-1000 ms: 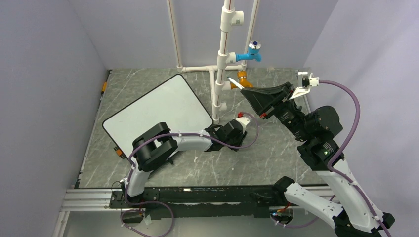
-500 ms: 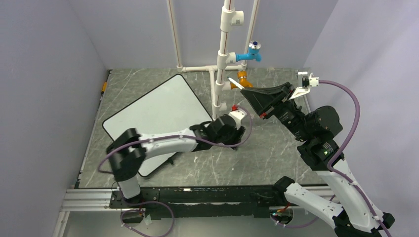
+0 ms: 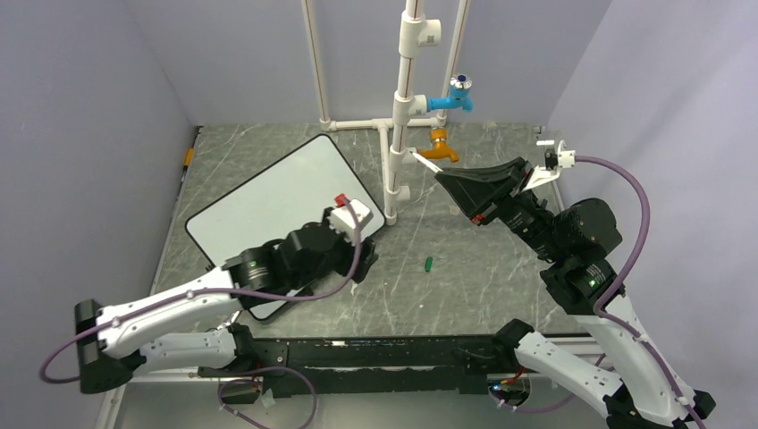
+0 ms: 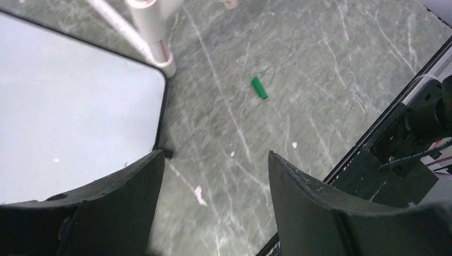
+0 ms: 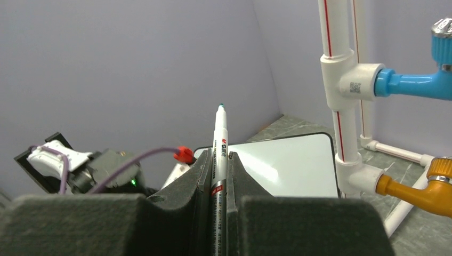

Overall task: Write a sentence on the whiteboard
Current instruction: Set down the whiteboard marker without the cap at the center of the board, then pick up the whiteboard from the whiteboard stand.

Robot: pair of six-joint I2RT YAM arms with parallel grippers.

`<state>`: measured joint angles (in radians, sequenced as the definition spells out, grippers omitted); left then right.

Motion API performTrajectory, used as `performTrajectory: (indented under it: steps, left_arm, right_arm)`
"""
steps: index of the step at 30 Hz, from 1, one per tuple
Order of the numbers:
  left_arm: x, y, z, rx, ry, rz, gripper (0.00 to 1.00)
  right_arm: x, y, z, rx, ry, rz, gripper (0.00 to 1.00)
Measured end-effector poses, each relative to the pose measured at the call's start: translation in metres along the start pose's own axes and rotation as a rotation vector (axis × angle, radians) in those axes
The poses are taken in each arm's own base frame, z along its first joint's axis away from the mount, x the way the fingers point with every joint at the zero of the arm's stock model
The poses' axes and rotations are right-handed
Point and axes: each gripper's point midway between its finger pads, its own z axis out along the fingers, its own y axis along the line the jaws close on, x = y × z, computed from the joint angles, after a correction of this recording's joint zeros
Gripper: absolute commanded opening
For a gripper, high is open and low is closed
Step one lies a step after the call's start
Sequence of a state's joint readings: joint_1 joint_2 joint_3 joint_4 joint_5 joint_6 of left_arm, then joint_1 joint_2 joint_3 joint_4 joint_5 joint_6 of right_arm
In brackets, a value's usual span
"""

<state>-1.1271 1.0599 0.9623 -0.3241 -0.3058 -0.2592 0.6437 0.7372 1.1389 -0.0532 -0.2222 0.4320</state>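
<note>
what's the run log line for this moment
left gripper: open, empty | right gripper: shut on marker, uncapped | green cap: on table | whiteboard: no writing visible

top cam is looking down from high behind at the whole table (image 3: 483, 268). left wrist cam is pointing down, close on the whiteboard (image 4: 69, 106) corner; right wrist cam is facing level across it toward the pipes (image 5: 341, 80).

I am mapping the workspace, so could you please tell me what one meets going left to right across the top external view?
whiteboard → white pipe stand → green cap → right gripper. The left gripper overlaps the whiteboard, so it is left out.
</note>
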Motion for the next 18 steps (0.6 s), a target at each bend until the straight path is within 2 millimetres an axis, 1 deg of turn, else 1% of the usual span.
performTrajectory:
  steps: [4,6,7,11,13,15,18]
  left_arm:
    - [0.002,0.026,-0.031,-0.044,-0.005,-0.006,0.92]
    - [0.0,0.043,-0.044,-0.085,-0.015,-0.021,0.95]
    - [-0.001,0.054,-0.05,-0.111,-0.018,-0.032,0.98]
    - [-0.006,0.096,-0.07,-0.217,-0.025,-0.074,0.99]
    - [-0.009,0.114,-0.079,-0.256,-0.027,-0.091,0.99]
    - [-0.014,0.127,-0.087,-0.279,-0.025,-0.101,0.99]
    - [-0.026,0.142,-0.094,-0.288,-0.027,-0.113,1.0]
  right_arm:
    - [0.009,0.002,-0.002,-0.024,0.029,-0.014,0.0]
    - [0.014,0.003,-0.002,-0.035,0.045,-0.016,0.0]
    - [0.017,0.003,-0.003,-0.041,0.055,-0.016,0.0]
    - [0.031,0.004,-0.002,-0.065,0.101,-0.011,0.0]
    - [0.036,0.004,-0.002,-0.074,0.121,-0.007,0.0]
    - [0.039,0.005,-0.002,-0.082,0.133,-0.007,0.0]
    - [0.048,0.004,-0.002,-0.087,0.166,-0.004,0.0]
